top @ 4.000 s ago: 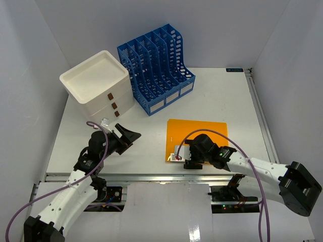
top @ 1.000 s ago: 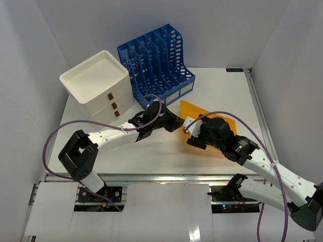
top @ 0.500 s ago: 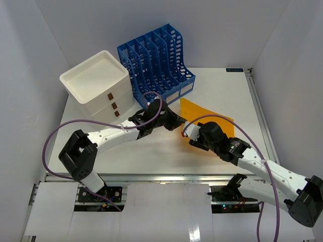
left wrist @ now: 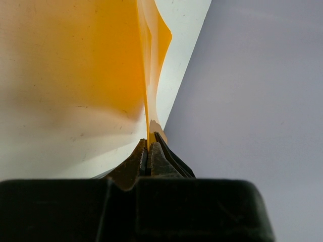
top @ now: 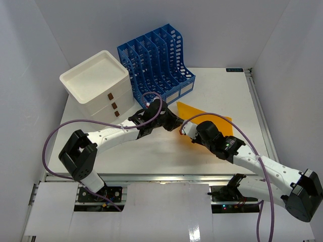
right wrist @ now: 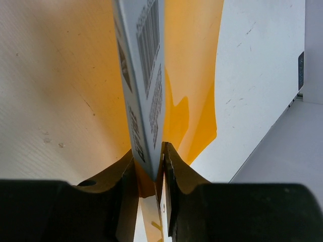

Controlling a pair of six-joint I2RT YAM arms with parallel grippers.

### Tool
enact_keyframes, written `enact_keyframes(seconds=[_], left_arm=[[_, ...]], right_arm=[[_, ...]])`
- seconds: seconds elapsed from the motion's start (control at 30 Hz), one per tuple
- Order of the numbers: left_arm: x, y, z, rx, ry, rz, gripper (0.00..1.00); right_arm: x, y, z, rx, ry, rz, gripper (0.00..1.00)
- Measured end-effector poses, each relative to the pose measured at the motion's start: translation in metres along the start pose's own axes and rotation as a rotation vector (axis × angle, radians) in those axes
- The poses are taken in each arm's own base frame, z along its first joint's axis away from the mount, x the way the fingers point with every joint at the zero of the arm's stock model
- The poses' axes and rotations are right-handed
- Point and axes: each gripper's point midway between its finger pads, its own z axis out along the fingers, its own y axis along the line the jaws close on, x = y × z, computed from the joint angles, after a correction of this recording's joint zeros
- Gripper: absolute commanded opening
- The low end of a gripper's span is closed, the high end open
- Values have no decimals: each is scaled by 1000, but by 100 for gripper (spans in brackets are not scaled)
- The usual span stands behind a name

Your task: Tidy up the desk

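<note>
An orange folder (top: 207, 113) is tilted up off the white desk (top: 222, 85), its left edge raised. My left gripper (top: 175, 124) is shut on that raised edge; the left wrist view shows the thin orange sheet (left wrist: 75, 60) pinched between the fingertips (left wrist: 156, 151). My right gripper (top: 184, 130) sits right beside it on the same edge. In the right wrist view its jaws press on both sides of the folder (right wrist: 197, 60) and its white barcode label (right wrist: 144, 75), the right gripper (right wrist: 150, 162) being shut on them.
A blue file rack (top: 156, 65) with several slots stands at the back centre. A white drawer box (top: 98, 83) sits at the back left. A metal rail (top: 260, 111) runs along the desk's right edge, and a small black label (top: 234, 70) marks the far right corner.
My right gripper has risen to the folder's raised edge and closed on it. The left gripper has moved over to the folder and closed on it.
</note>
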Motion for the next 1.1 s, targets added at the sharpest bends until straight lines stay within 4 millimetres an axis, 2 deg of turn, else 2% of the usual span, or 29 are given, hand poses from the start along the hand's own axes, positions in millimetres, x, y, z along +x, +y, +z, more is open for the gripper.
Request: enact_keyframes(seconds=[0.07,0.1,0.13,0.23,0.3,0.4,0.57,0.7,0.83,1.0,1.1], left_arm=[[0,-1,0,2,1,2,19],[0,-2,0,5,2,3,31],[1,-3,-1,12,7,10,48],[5,-17,-4,62,30,45,72],[7,-37,-9,125,44,76,86],[11,-71,-19,226,60,144,98],[11,-129,-44,392,42,279,98],[1,-179,-75,495,-49,413,98],[-26,-207,-128,536,-249,515,98],[-63,-229,-248,637,-569,555,98],[-77,-236,-314,701,-721,564,98]], right_arm=[[0,-1,-1,1,-4,-1,8],[0,-1,-1,1,-6,0,8],[-1,-3,-3,-3,-9,1,8],[-4,-17,-16,6,-37,31,8],[-12,-30,-28,32,-80,59,8],[-23,-52,-49,70,-149,91,8],[-46,-93,-89,150,-284,148,8],[-60,-110,-102,181,-349,167,8],[-74,-124,-97,192,-385,179,8],[-91,-135,-73,139,-404,196,8],[-108,-151,-65,117,-437,227,8]])
